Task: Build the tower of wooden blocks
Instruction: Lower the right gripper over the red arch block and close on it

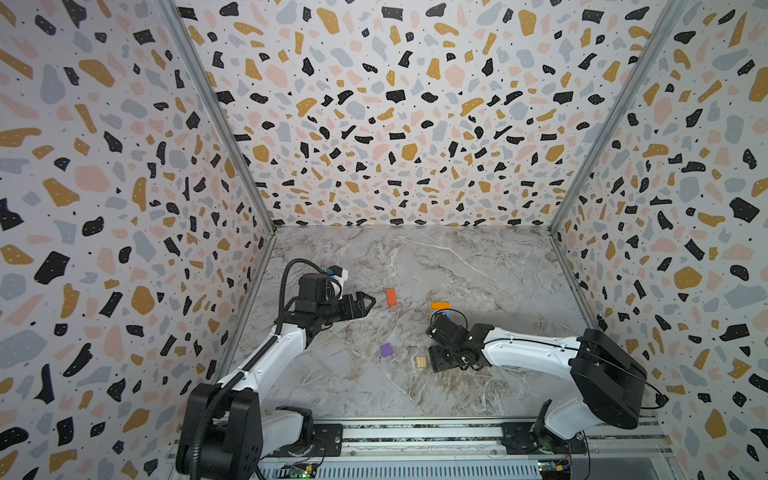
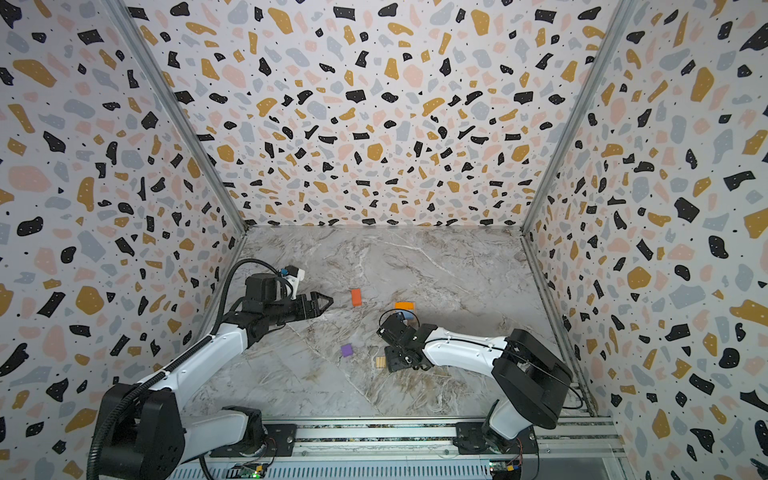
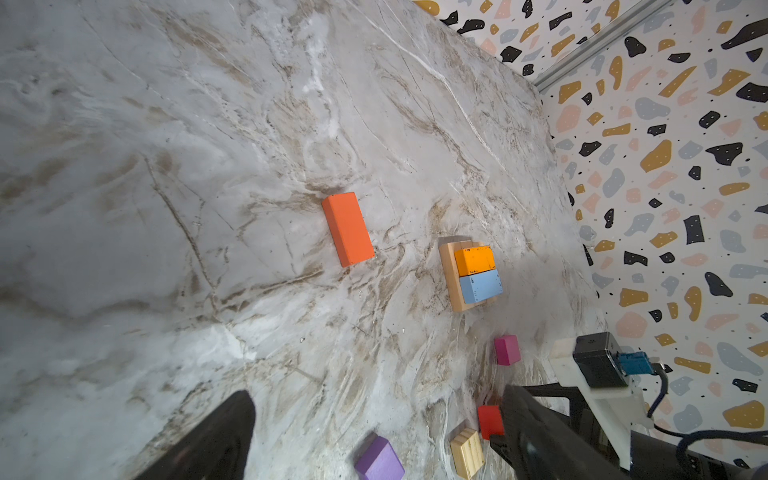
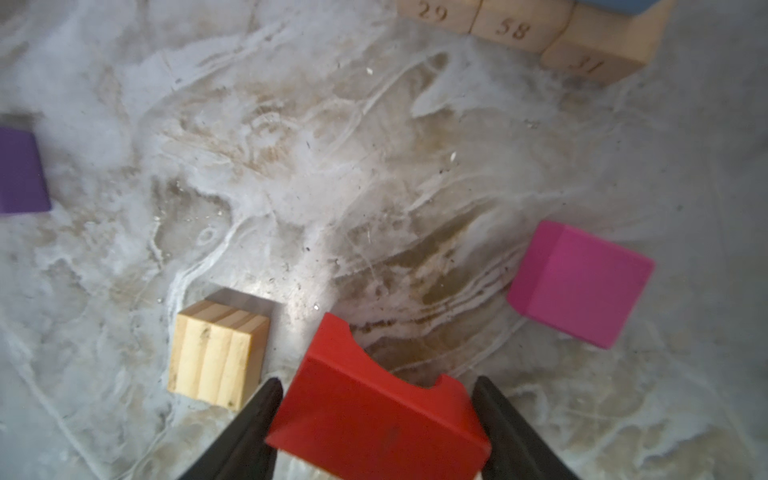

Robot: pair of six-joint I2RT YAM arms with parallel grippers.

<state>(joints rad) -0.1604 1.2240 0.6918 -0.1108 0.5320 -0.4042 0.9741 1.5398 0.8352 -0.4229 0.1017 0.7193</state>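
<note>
The tower (image 1: 439,306) (image 2: 404,306) stands right of centre. It is a tan plank base (image 3: 451,282) (image 4: 519,29) carrying an orange block (image 3: 474,259) and a blue block (image 3: 480,286) side by side. In front of the tower, my right gripper (image 1: 436,361) (image 2: 392,360) (image 4: 378,386) is shut on a red block with an arched notch (image 4: 374,415) (image 3: 490,420), held tilted low over the table. My left gripper (image 1: 368,302) (image 2: 326,302) (image 3: 374,399) hovers open and empty just left of an orange-red long block (image 1: 391,297) (image 2: 356,297) (image 3: 348,228).
A purple cube (image 1: 386,350) (image 2: 347,350) (image 3: 380,459) (image 4: 20,170) and a bare wood cube (image 1: 421,361) (image 2: 380,361) (image 3: 467,453) (image 4: 218,353) lie left of my right gripper. A magenta cube (image 3: 507,350) (image 4: 582,282) sits between it and the tower. Patterned walls enclose three sides.
</note>
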